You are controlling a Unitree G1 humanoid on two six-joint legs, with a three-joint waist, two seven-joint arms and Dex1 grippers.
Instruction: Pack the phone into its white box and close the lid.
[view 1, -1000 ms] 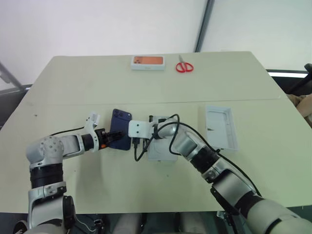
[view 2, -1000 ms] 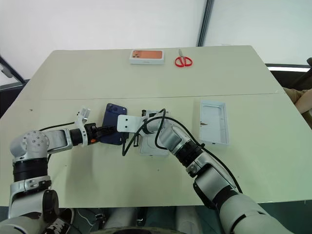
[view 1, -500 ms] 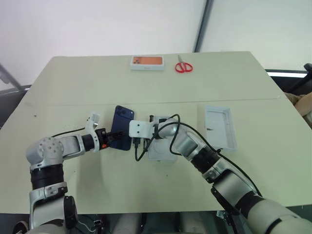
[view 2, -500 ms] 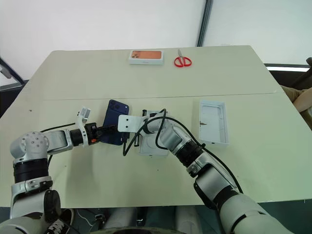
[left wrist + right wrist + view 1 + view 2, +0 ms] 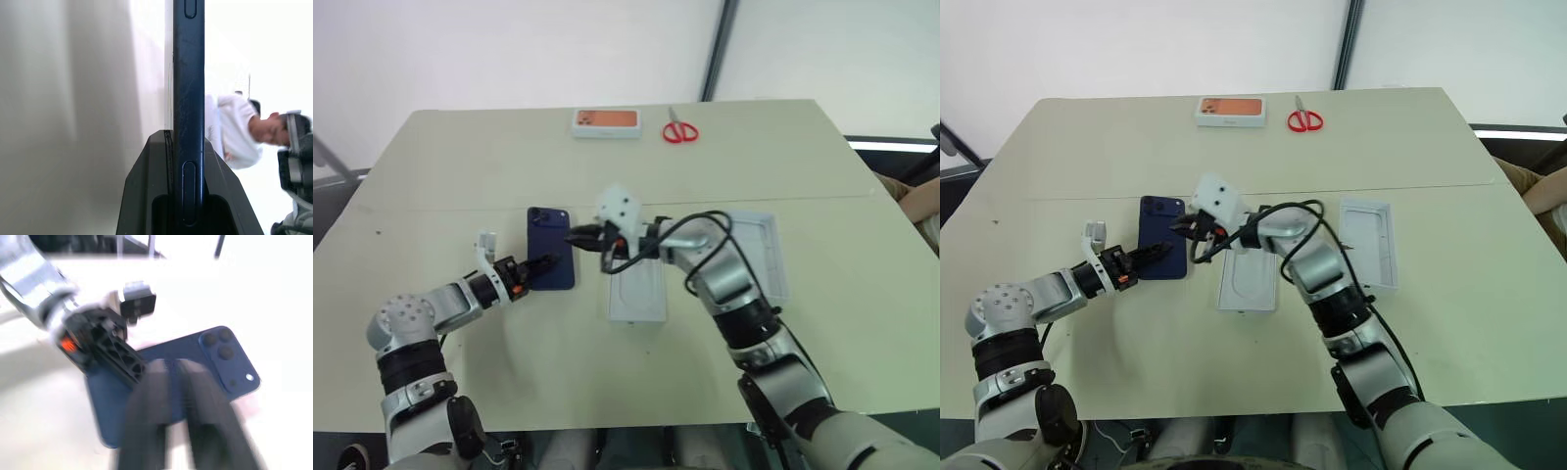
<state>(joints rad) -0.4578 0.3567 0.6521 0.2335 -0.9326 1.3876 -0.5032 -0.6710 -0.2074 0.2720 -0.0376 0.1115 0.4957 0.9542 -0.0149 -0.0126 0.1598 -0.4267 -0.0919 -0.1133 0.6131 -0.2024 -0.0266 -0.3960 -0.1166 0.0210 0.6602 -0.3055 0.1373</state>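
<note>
- Left end effector (image 5: 544,262): clenched on the left long edge of the phone (image 5: 551,260). The left wrist view shows both fingers (image 5: 146,196) pressed flat against the two faces of the phone, which is seen edge-on.
- Right end effector (image 5: 576,235): raised above the bench (image 5: 460,157), pointing toward the robot's left, fingertips just beside the right long edge of the phone. The fingers stand slightly apart and grasp nothing; the right wrist view shows the phone beyond them, not between them.
- Phone: dark blue, back face up, camera cluster at the far corner on the robot's left. Its long axis runs away from the robot, roughly parallel to the long axis of the white box (image 5: 637,292). Whether it rests on the bench or is held just above it cannot be told.
- White box: lies open on the bench just to the right of the phone, under the right forearm, long axis also running away from the robot.
- Lid (image 5: 764,257): lies open side up, further right, partly hidden by the right arm.
- Governing relation: the box lies to the right of the gripped phone, with the axes nearly aligned. Judged from this, the coming move is a short sideways carry with little rotation. The left arm holds the phone; the right arm is nearer the box and currently overhangs it.
- Other items: an orange-topped box (image 5: 605,121) and red scissors (image 5: 680,130) at the far edge, well apart.
</note>
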